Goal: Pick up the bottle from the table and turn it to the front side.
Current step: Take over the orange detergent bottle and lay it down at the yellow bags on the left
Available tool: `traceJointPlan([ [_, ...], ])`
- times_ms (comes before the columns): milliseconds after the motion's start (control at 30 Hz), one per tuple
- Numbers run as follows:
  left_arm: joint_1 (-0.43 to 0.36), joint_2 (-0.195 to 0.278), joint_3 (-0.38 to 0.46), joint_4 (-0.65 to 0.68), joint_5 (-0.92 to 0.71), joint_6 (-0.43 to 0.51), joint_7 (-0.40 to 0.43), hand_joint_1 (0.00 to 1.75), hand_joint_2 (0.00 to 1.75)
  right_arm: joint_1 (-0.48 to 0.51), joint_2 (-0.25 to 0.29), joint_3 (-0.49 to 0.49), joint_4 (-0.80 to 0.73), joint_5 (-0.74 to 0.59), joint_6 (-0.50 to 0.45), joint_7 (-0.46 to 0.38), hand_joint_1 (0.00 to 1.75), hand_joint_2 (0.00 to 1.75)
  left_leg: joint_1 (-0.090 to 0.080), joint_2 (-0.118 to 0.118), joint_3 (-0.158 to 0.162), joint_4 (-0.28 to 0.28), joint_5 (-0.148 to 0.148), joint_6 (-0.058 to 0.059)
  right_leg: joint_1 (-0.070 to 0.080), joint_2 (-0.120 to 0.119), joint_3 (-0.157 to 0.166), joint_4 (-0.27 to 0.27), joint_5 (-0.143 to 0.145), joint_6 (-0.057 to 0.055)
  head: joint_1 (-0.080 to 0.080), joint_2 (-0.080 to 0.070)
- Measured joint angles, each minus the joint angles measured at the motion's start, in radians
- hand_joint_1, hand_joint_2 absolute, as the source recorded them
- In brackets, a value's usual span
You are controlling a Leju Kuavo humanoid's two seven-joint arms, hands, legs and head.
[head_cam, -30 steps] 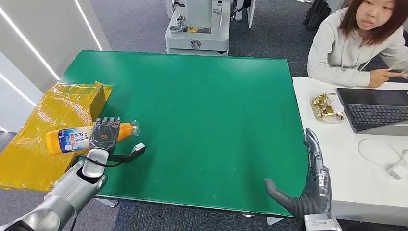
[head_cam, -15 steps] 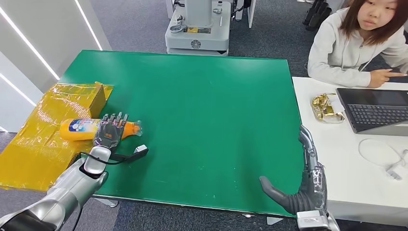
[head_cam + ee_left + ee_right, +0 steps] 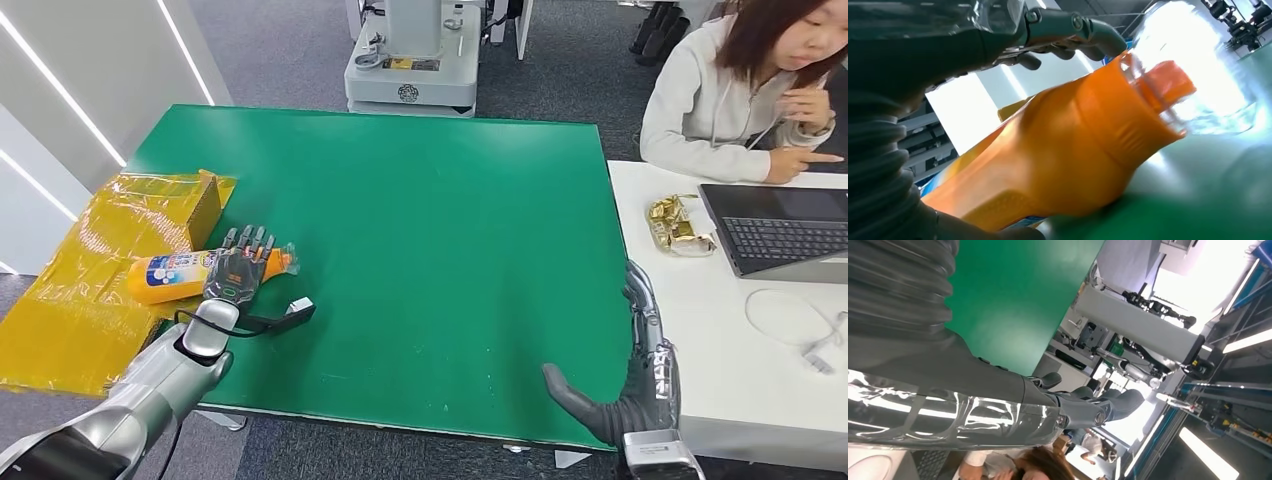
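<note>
Lying on its side at about nine o'clock on the yellow box, the orange bottle (image 3: 175, 277) is covered by the left hand (image 3: 240, 268), fingers draped over its neck but opening to let go, while the right hand (image 3: 640, 375) is held spread, empty, at five o'clock.

Laptop (image 3: 785, 230), yellow box (image 3: 105, 265), seated person (image 3: 745, 95)

The orange bottle (image 3: 185, 276) with a blue-white label lies on its side at the green table's (image 3: 420, 230) left edge.
</note>
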Motion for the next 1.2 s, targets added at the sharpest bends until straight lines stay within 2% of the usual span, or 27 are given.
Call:
traceJointPlan([
  [100,0.001,-0.025,0.027,0.0,0.003,0.035,-0.076,0.0,1.75,0.004,0.006,-0.013,0.0,-0.003,0.006,0.0,0.0,1.75,0.0,0.0,0.0,0.0,0.0,0.0,0.0,0.0,0.0,0.0,0.0,0.0,0.0,0.0],
  [200,0.016,-0.065,0.094,-0.011,0.071,0.105,-0.217,0.0,1.75,0.004,0.011,-0.025,0.001,-0.008,0.014,0.004,0.0,1.75,-0.001,-0.001,0.0,0.0,0.0,0.0,-0.001,-0.001,0.0,0.0,0.0,0.0,0.0,0.0],
  [333,0.102,-0.135,0.217,-0.155,0.483,0.245,-0.564,0.0,1.75,0.005,0.013,-0.029,0.006,-0.04,0.021,0.011,0.0,1.75,-0.001,0.001,-0.001,0.0,-0.001,0.0,-0.001,0.001,-0.001,0.0,0.0,0.0,0.0,0.0],
  [367,0.128,-0.152,0.243,-0.212,0.568,0.255,-0.612,0.0,1.75,0.005,0.013,-0.029,0.009,-0.048,0.02,0.01,0.0,1.75,-0.001,0.001,-0.001,0.001,-0.001,0.0,-0.001,0.001,-0.001,0.0,0.0,0.0,0.0,0.0],
  [500,0.203,-0.198,0.309,-0.393,0.744,0.248,-0.701,0.0,1.75,0.005,0.013,-0.029,0.023,-0.071,0.014,0.004,0.0,1.75,-0.001,0.001,-0.001,0.0,-0.002,0.0,-0.001,0.001,-0.001,0.0,0.0,0.0,0.0,0.0],
  [600,0.257,-0.246,0.341,-0.529,1.01,0.206,-0.828,0.0,1.75,0.002,0.013,-0.022,0.042,-0.1,-0.002,-0.014,0.0,1.75,-0.001,0.0,-0.002,0.0,-0.002,0.0,-0.001,0.0,-0.001,0.0,0.0,0.0,0.0,0.0],
  [667,0.29,-0.281,0.344,-0.622,1.114,0.177,-0.852,0.0,1.75,-0.002,0.013,-0.01,0.059,-0.108,-0.011,-0.024,0.0,1.75,-0.001,0.0,-0.002,0.0,-0.002,0.0,-0.001,0.0,-0.001,0.0,0.0,0.001,0.0,0.0],
  [767,0.328,-0.322,0.33,-0.737,1.143,0.165,-0.854,0.0,1.75,-0.008,0.019,0.012,0.076,-0.108,-0.019,-0.029,0.0,1.75,-0.001,0.0,-0.002,0.0,-0.002,0.0,-0.001,0.0,-0.001,0.0,0.0,0.001,0.0,0.0],
  [967,0.372,-0.351,0.296,-0.855,1.165,0.131,-0.852,0.0,1.75,-0.011,0.03,0.032,0.09,-0.107,-0.021,-0.026,0.0,1.75,-0.001,0.0,-0.002,0.0,-0.002,0.0,-0.001,0.0,-0.001,0.0,0.0,0.001,0.0,0.0],
  [1033,0.385,-0.358,0.284,-0.876,1.223,0.051,-0.835,0.0,1.75,-0.007,0.033,0.034,0.091,-0.111,-0.022,-0.026,0.0,1.75,-0.001,0.0,-0.002,0.0,-0.002,0.0,-0.001,0.0,-0.001,0.0,0.0,0.001,0.0,0.0],
  [1200,0.414,-0.373,0.23,-0.89,1.452,-0.241,-0.755,0.0,1.75,0.0,0.059,0.037,0.088,-0.131,-0.021,-0.029,0.0,1.75,-0.001,0.0,-0.002,0.0,-0.002,0.0,-0.001,0.0,-0.001,-0.001,0.0,0.001,0.0,0.0],
])
